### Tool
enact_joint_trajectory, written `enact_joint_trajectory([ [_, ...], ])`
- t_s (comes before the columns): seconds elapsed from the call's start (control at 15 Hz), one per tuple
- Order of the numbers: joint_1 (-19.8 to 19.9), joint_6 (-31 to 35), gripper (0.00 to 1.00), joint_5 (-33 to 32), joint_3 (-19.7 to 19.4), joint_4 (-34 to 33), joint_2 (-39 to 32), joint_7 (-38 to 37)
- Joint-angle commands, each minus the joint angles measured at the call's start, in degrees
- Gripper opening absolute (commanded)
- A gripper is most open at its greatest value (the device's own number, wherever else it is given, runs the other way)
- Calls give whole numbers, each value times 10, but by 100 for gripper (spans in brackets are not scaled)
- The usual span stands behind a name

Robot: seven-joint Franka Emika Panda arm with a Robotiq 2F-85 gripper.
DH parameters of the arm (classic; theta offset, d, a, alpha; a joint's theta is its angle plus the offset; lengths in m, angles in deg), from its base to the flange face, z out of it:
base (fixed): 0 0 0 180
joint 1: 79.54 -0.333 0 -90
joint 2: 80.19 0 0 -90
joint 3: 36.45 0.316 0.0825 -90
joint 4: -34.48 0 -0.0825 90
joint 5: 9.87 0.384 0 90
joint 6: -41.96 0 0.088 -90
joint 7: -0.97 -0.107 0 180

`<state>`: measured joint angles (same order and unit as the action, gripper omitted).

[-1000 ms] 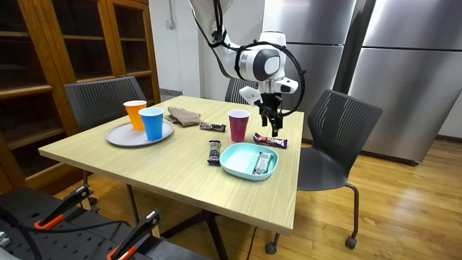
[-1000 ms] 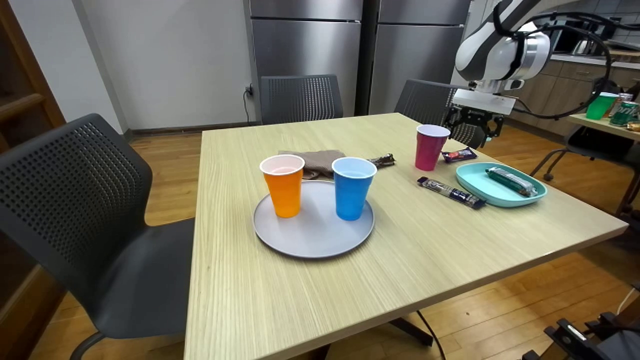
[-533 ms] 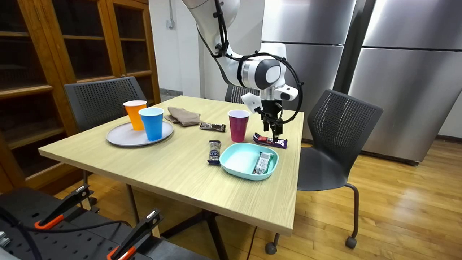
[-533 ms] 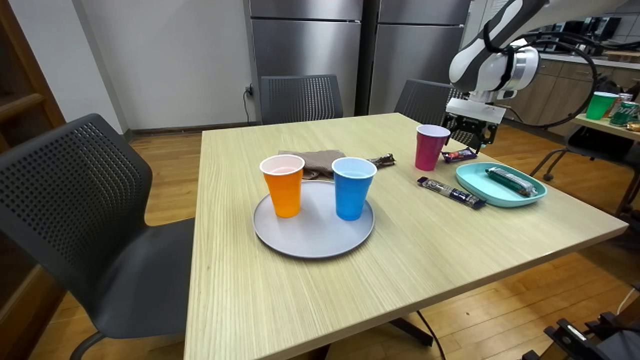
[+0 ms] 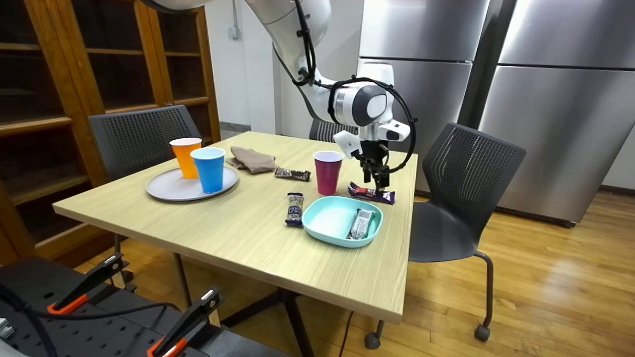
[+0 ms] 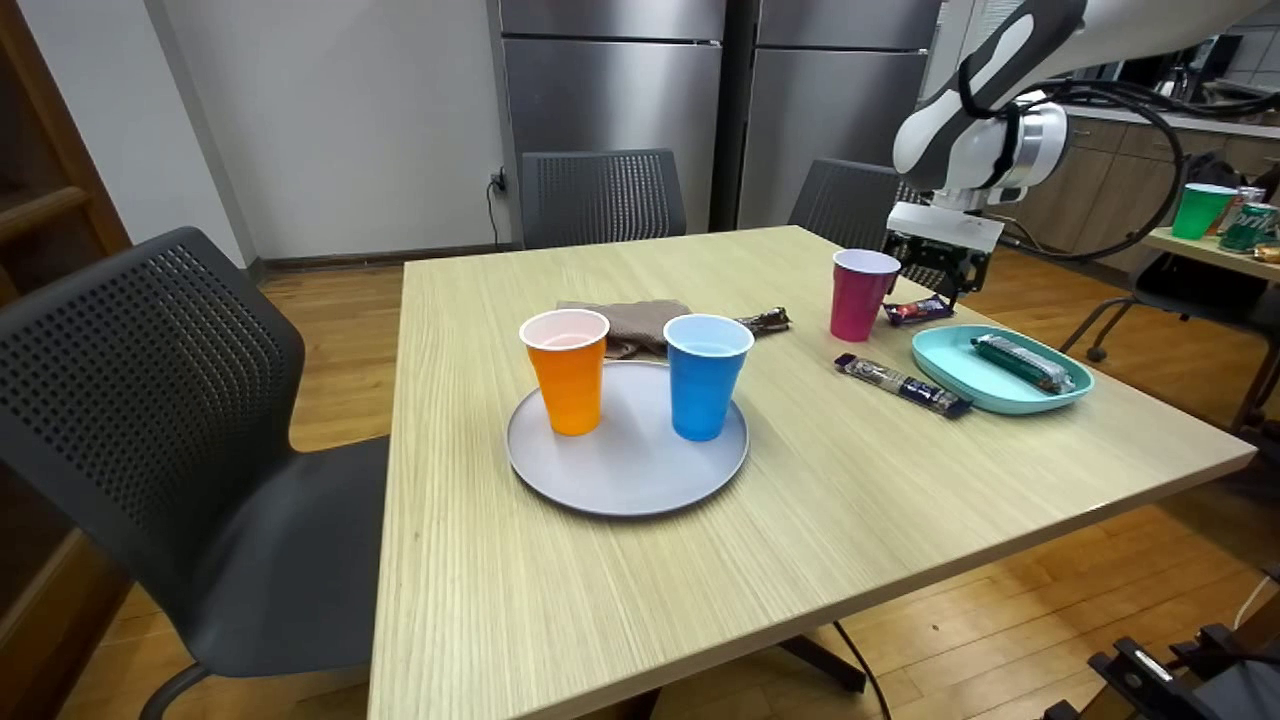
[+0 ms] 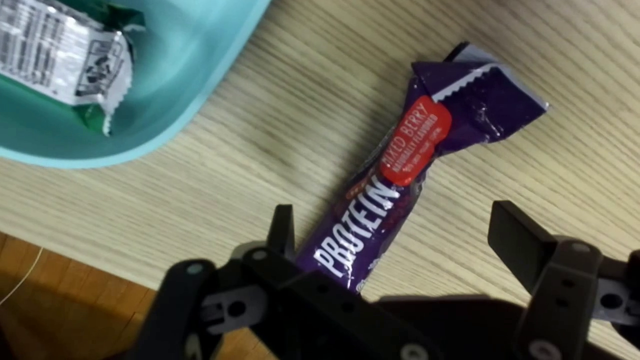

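The gripper [image 7: 400,234] comes in from the bottom of the wrist view with its fingers spread wide apart, and the purple mixed-berry protein bar [image 7: 365,215] shows slantwise in the gap, from bottom center toward the upper right. The bar lies on the wood-grain table [image 7: 225,190], its lower end hidden behind the gripper; whether a finger touches it I cannot tell. At the upper left of that frame the turquoise tray [image 7: 185,65] sits apart from the bar, with a green-and-silver wrapped bar [image 7: 55,55] lying in it. In an exterior view a magenta cup [image 5: 328,173] stands upright just left of the gripper, close beside the protein bar and the tallest thing near the fingers. A navy-wrapped bar [image 5: 294,210] lies at center, just left of the tray, and a brown-wrapped bar [image 5: 292,174] lies above it, near a crumpled brown cloth [image 5: 253,159]. Farther left, a round gray plate [image 5: 166,187] bears an orange cup [image 5: 185,161] and a blue cup [image 5: 210,171]. At the right, a dark mesh-backed chair [image 5: 466,188] stands beyond the table, in front of stainless-steel refrigerators [image 5: 555,129]
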<state>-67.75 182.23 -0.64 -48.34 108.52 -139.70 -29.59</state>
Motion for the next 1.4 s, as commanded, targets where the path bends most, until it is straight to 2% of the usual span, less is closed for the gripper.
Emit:
enact_joint_trajectory([
  [0.0,-3,-23,75,6,-7,-26,-7,-7],
  [0.07,-3,-23,73,5,-7,-27,-6,-6],
  [0.13,-4,-22,66,5,-7,-28,-6,-7],
  [0.67,-4,-26,3,3,-9,-29,-7,-7],
  [0.8,-4,-27,0,3,-10,-30,-7,-8],
  [0.93,-4,-30,2,2,-11,-32,-7,-8],
  [1.33,-3,-42,0,-3,-18,-11,23,3],
])
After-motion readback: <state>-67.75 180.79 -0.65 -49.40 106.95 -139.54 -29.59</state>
